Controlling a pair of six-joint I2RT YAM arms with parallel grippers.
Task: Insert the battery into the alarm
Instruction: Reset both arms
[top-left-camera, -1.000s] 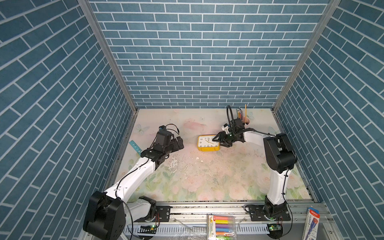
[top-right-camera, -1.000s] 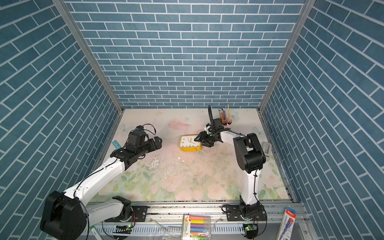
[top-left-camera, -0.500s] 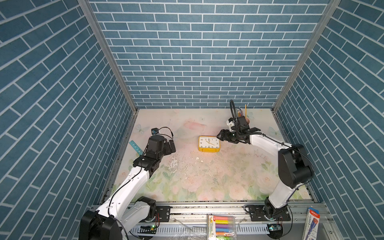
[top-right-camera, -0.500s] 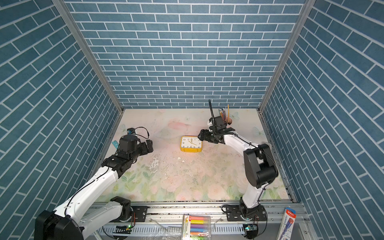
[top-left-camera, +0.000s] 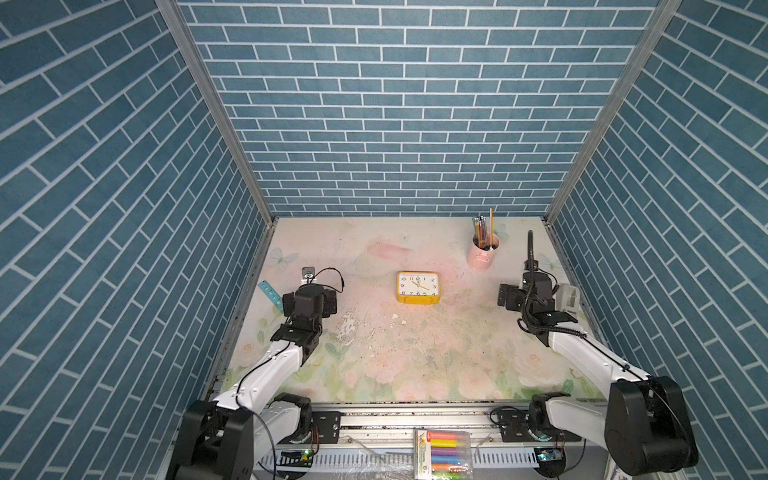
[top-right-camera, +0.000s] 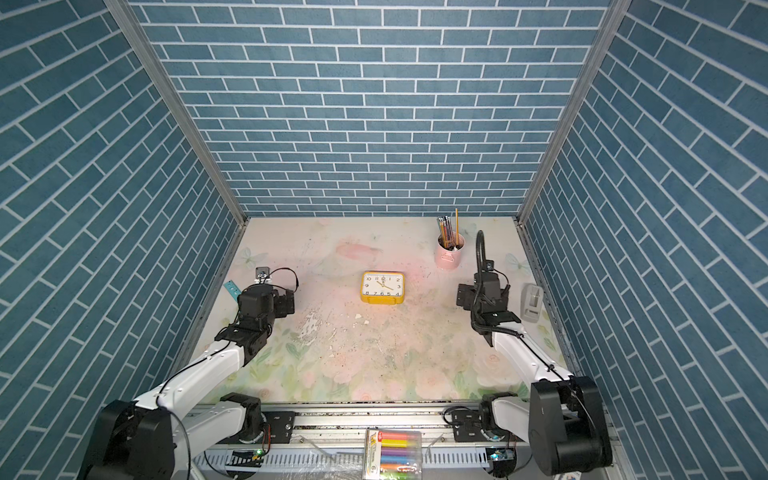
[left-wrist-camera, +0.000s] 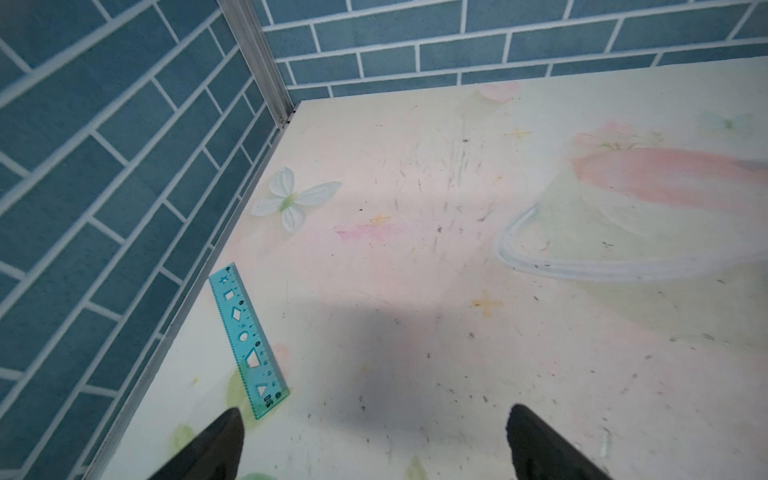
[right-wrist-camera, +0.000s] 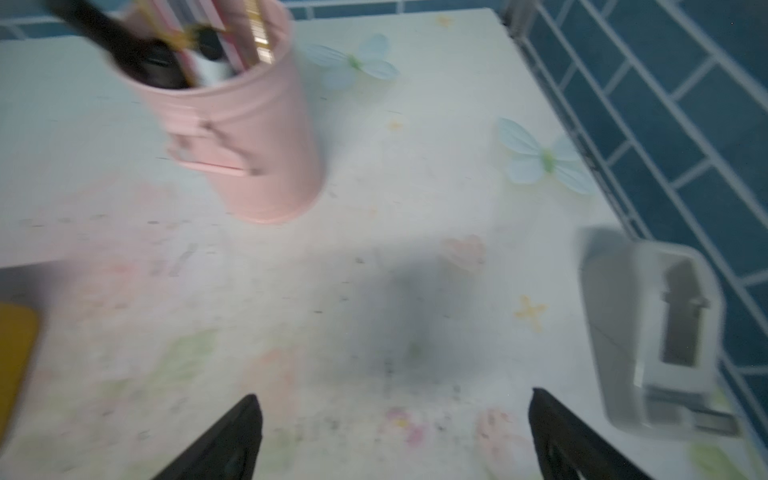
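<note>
the alarm clock (top-left-camera: 417, 287) sits mid-surface in both top views. it seems to lie on its back with the white dial up, so the back panel and battery bay are hidden. the battery shows in no view: not on the surface, not in either claw. my reading is that it is already inside the clock and the task is at or near its end, though nothing here proves it is seated. if so, the arms have only to come to rest.

the left claw (left-wrist-camera: 376, 415) is spread wide and empty, above bare surface near a teal stencil ruler (left-wrist-camera: 248, 340) by the left wall. the right claw (right-wrist-camera: 395, 397) is also wide and empty. it is well apart from the clock, whose yellow edge (right-wrist-camera: 12, 357) barely enters the blurred right wrist view.

the surface (top-left-camera: 415, 365) is a pale floral print, scuffed, with a flaked white patch (top-left-camera: 349, 328) in front of the clock. a pink pencil cup (top-left-camera: 482, 253) stands toward the back right. a pale grey gadget (right-wrist-camera: 656, 332), perhaps a stapler, lies by the right wall. blue brick-pattern walls (top-left-camera: 395, 124) close three sides, and a pack of markers (top-left-camera: 442, 453) rests on the front rail.
</note>
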